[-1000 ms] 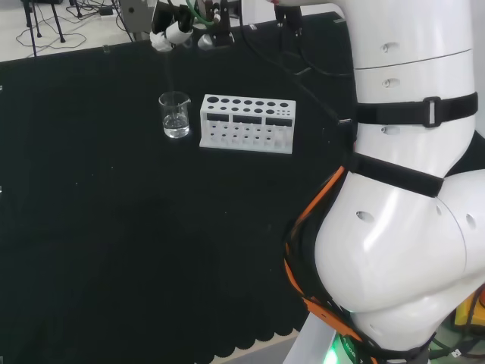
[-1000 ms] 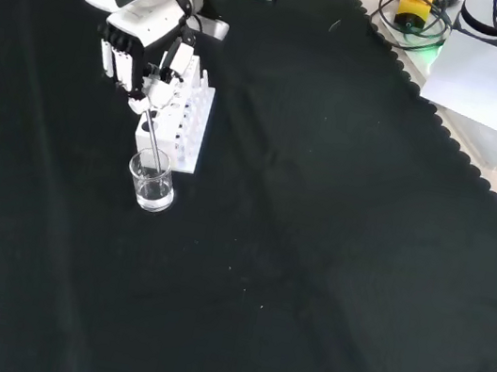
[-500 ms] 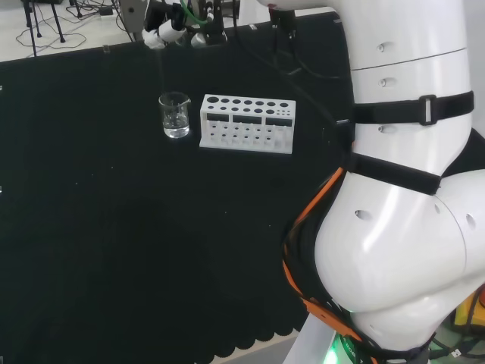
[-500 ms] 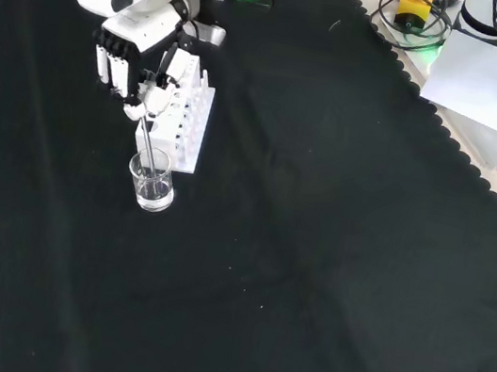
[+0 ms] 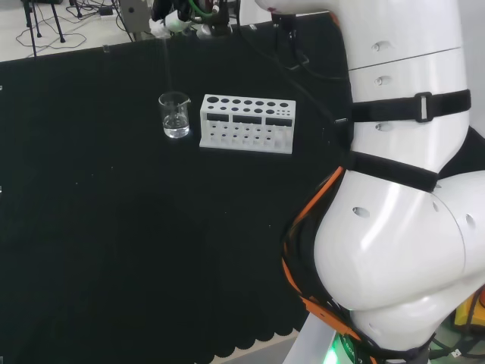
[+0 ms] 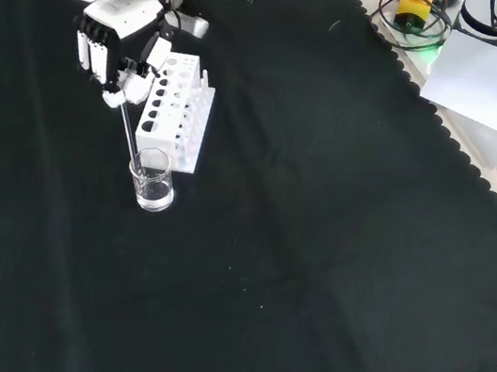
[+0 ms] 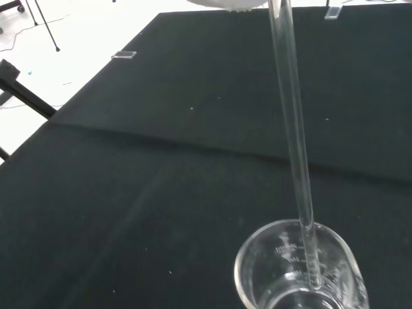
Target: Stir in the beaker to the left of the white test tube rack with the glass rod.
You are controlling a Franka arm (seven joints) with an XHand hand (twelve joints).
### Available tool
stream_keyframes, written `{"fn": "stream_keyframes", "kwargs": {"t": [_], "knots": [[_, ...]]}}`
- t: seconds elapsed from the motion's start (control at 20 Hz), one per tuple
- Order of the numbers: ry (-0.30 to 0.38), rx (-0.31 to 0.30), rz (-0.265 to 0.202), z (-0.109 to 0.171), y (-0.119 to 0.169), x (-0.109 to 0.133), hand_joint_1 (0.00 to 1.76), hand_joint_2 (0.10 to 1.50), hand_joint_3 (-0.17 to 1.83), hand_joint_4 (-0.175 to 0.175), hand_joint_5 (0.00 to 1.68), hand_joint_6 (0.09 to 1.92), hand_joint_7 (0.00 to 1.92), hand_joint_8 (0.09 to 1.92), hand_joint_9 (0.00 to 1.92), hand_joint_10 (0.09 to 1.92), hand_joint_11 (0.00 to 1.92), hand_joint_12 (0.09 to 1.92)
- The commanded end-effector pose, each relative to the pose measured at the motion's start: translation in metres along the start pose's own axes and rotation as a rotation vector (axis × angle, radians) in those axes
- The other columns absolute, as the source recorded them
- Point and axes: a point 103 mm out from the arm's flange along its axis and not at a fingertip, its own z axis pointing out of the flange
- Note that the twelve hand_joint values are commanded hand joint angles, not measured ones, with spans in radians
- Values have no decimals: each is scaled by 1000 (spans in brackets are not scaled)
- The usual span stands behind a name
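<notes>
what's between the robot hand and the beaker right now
The glass rod: in the front view it slants down from the robot hand into the beaker. The wrist view shows its tip inside the beaker.

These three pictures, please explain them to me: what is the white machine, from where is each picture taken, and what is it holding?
It is one white robot arm with a black and white hand. The head view looks over the arm from behind, the front view looks down from opposite, and the wrist view looks past the palm. On the black cloth stand a white test tube rack and a clear beaker. The hand pinches a glass rod whose lower end is inside the beaker.
</notes>
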Motion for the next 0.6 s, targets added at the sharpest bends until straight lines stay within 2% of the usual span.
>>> {"fn": "stream_keyframes", "kwargs": {"t": [0.05, 0.3, 0.6], "knots": [[-7, 12, 66, 1, -40, -18, 1301, 1122, -175, -175, 1232, 285, 1156, 1059, 1757, 640, 1203, 756], [-15, 23, 60, 4, -41, -7, 1301, 1122, -175, -175, 1232, 284, 1156, 1059, 1759, 642, 1203, 755], [0, 21, 1, 7, -33, 32, 1301, 1122, -175, -175, 1232, 284, 1155, 1059, 1760, 643, 1205, 756]]}}
